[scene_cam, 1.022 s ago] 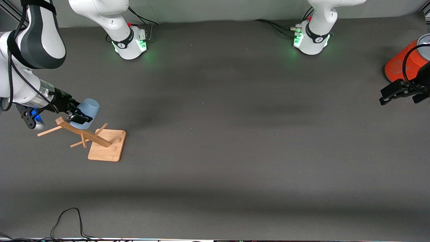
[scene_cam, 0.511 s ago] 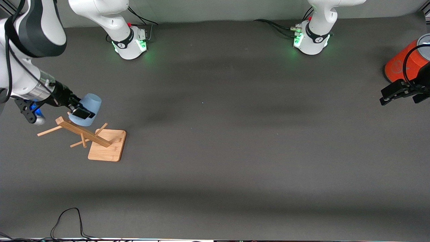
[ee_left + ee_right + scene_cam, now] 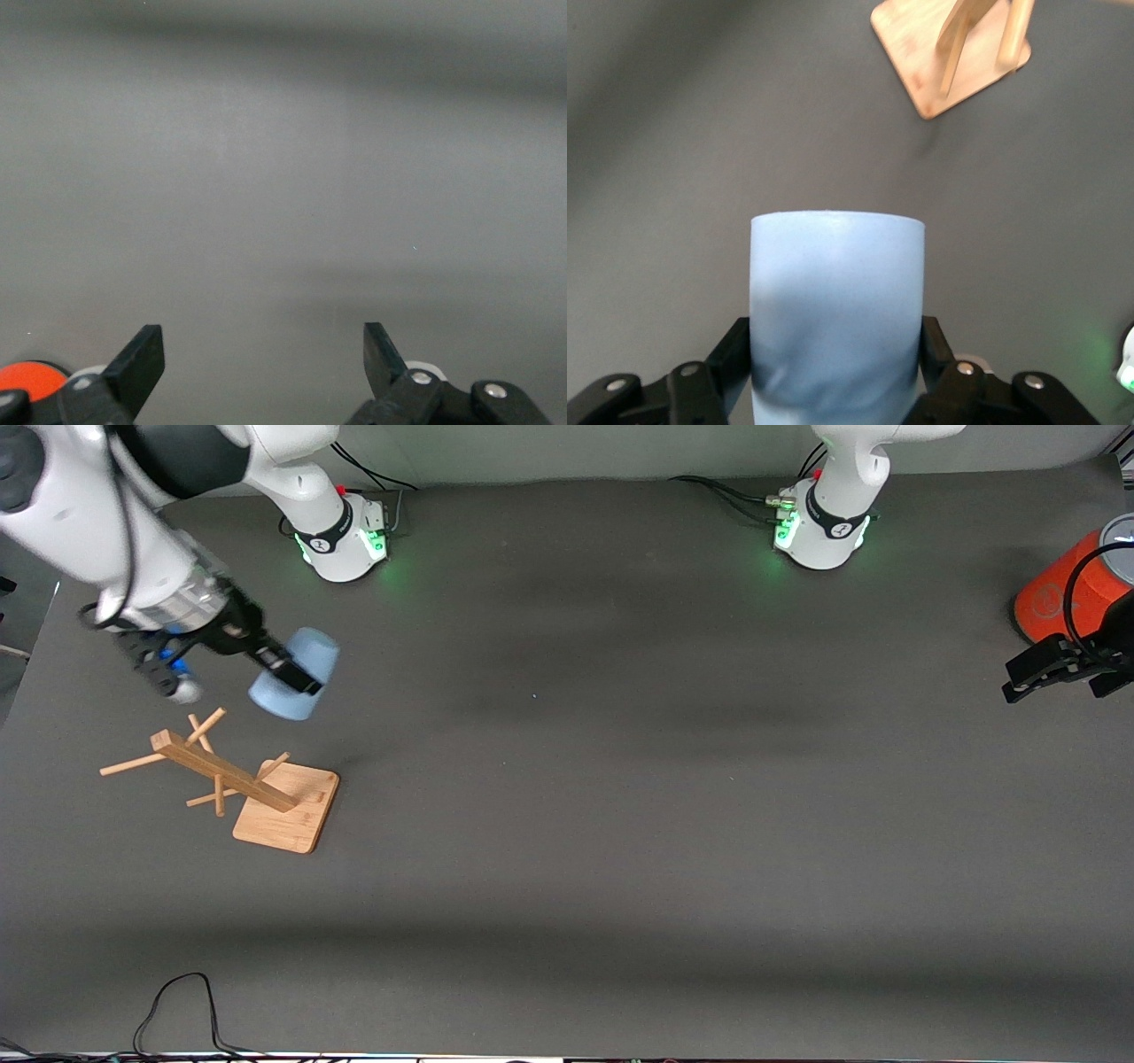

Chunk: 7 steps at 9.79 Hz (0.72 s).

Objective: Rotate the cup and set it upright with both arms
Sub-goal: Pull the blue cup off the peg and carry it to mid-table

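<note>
Over the dark table (image 3: 620, 850), at the right arm's end, the right arm (image 3: 106, 522) reaches out from its green-lit base and carries the cup in the air above the wooden peg rack (image 3: 235, 779). Landmark is that rack: square base flat on the table, slanted post, thin pegs sticking out sideways.

Left arm (image 3: 850, 478): waiting. Only its base and gripper show in the front view. Left gripper (image 3: 1059, 669) hangs beside the orange cylinder (image 3: 1063, 589) at the left arm's end, well apart from the rack. Fingers (image 3: 142, 359) spread wide, nothing between them, bare table under them in the left wrist view.

Cup (image 3: 294, 673): off the rack, touching none of its pegs, held in the air just above and to the side of the post's upper end. Lying tilted, not upright; long axis runs roughly in line with the gripper's reach, one end pointing away from the wrist, toward the rack, the other back by the fingers. Pale blue, matte, no handle, slight taper. In the right wrist view its side wall (image 3: 837, 310) fills the gap between the fingers, the rack's base (image 3: 948, 57) showing well past it.

Right gripper (image 3: 283, 675): closed on the cup, one finger (image 3: 713, 376) pressed to each side of the wall.
</note>
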Tool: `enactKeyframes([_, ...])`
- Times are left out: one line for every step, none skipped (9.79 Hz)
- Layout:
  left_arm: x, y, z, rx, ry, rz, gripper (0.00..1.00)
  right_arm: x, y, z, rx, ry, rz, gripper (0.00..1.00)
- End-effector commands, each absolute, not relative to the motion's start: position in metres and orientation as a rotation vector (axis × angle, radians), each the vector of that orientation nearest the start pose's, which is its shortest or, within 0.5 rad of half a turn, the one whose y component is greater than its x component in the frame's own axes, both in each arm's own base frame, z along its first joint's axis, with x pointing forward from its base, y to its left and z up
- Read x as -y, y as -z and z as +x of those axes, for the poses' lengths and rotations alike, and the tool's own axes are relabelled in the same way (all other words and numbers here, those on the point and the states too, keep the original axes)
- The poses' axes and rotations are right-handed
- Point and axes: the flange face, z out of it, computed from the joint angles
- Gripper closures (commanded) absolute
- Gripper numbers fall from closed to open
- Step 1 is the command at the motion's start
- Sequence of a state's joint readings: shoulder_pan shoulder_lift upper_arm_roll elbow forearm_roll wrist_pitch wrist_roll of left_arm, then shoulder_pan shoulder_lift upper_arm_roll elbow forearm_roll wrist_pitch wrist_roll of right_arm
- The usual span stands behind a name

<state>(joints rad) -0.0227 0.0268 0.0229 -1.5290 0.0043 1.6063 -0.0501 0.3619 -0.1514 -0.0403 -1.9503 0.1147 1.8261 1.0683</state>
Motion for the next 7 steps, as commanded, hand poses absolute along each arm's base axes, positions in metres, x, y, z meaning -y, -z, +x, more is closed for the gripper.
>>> enactKeyframes([-0.001, -0.636, 0.568, 0.084, 0.087, -3.143, 0.0, -0.223, -0.552, 0.479, -1.28, -0.056, -2.732, 0.33])
enactKeyframes([-0.001, -0.636, 0.568, 0.084, 0.087, -3.143, 0.0, -0.262, -0.541, 0.471, -1.365, -0.055, -2.682, 0.33])
enactKeyframes([-0.001, -0.636, 0.568, 0.087, 0.087, -3.144, 0.0, -0.297, -0.524, 0.466, -1.445, -0.061, -2.637, 0.34])
enactKeyframes([0.0, -0.637, 0.568, 0.084, 0.091, -3.146, 0.0, -0.337, -0.507, 0.458, -1.557, -0.066, -2.565, 0.35])
enactKeyframes([0.002, -0.639, 0.568, 0.089, 0.099, -3.146, 0.0, -0.373, -0.494, 0.458, -1.687, -0.079, -2.487, 0.35])
enactKeyframes([0.005, -0.63, 0.578, 0.075, 0.123, -3.144, 0.0, -0.407, -0.482, 0.46, -1.791, -0.09, -2.425, 0.36])
enactKeyframes([0.004, -0.615, 0.591, 0.073, 0.125, -3.143, 0.0, -0.437, -0.465, 0.463, -1.874, -0.079, -2.385, 0.36])
